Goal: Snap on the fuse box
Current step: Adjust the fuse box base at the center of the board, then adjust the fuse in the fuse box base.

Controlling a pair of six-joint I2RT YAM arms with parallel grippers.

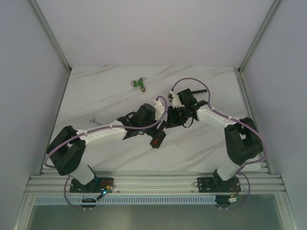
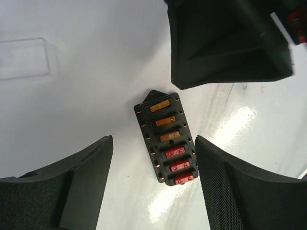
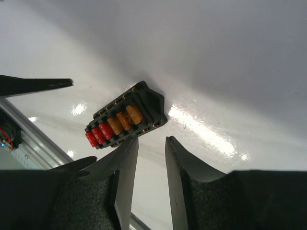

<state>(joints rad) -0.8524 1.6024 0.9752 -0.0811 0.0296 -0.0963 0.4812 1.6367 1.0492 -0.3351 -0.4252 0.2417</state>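
Note:
The fuse box (image 2: 166, 139) is a small black block with a row of orange and red fuses, lying flat on the white table with nothing on top of it. My left gripper (image 2: 153, 140) hangs over it, open wide, with one finger on each side and neither touching it. My right gripper (image 3: 151, 140) stands just beside the fuse box (image 3: 125, 122), its fingers a narrow gap apart with nothing between them. From above, the fuse box (image 1: 157, 139) lies just in front of both grippers. A clear plastic lid (image 2: 25, 58) lies flat on the table, off to the left.
The right gripper's black body (image 2: 225, 43) hangs close beyond the fuse box. A small green part (image 1: 139, 83) lies at the back of the table, a dark long object (image 1: 197, 90) behind the right arm, and a small metal piece (image 1: 92, 120) at the left. The metal rail (image 3: 33, 139) marks the near edge.

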